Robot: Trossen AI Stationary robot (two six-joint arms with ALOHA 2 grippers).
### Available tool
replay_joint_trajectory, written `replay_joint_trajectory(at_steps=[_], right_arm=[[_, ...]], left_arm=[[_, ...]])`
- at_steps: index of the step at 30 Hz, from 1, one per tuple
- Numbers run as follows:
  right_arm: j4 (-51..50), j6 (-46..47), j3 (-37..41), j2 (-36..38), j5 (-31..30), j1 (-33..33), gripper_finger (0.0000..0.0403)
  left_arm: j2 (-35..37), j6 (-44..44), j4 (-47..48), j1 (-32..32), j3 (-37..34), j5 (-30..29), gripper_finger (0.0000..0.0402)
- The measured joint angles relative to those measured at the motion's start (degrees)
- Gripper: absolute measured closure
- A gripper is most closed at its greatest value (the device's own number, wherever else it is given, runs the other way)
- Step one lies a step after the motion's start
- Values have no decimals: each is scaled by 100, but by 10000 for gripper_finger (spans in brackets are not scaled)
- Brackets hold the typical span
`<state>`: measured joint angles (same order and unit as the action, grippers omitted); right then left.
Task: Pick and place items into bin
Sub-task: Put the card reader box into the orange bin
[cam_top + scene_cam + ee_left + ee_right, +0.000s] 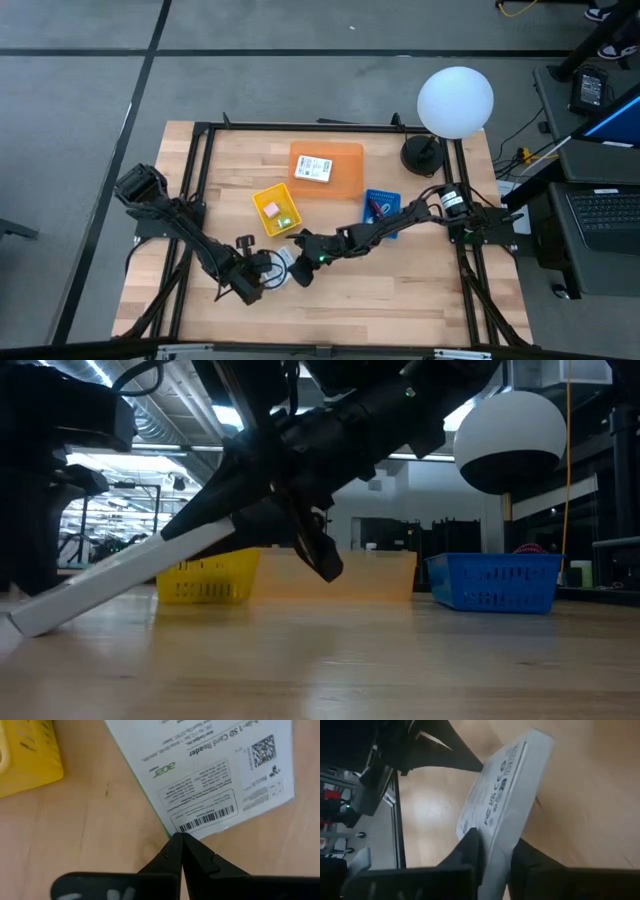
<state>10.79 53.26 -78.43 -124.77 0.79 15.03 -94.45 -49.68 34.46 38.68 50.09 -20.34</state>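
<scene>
Progress looks partial: one white packet (314,167) lies in the orange bin (346,182), while the right hand (300,264) clamps a second white card-reader box (506,800), tilted off the surface (400,300), left hand (258,283) pinched together at its corner.

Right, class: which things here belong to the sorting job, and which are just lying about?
Job: white packet in the right gripper, second packet, orange bin, yellow bin, blue bin.
Lying about: globe lamp, laptop.
</scene>
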Motion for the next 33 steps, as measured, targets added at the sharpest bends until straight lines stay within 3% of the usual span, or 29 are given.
replay_joint_trajectory(at_steps=[6,15,20,24,28,33], right_arm=[[-7,-347,0,5,216,-29,374],[-388,-1097,20,397,351,-61,389],[-1077,-1586,34,926,-109,-58,390],[-1315,-1958,33,1285,-201,-59,390],[-1514,-2318,24,1664,-306,-59,390],[-2048,-2576,22,2007,-955,-59,389]], left_arm=[[251,248,18,213,4,-69,398],[1332,631,67,724,11,-821,398],[1863,942,220,1114,11,-1684,398],[2170,1000,252,1342,-57,-2046,398],[2434,895,200,1436,-409,-2306,398],[2732,864,-466,1447,-997,-2692,398]])
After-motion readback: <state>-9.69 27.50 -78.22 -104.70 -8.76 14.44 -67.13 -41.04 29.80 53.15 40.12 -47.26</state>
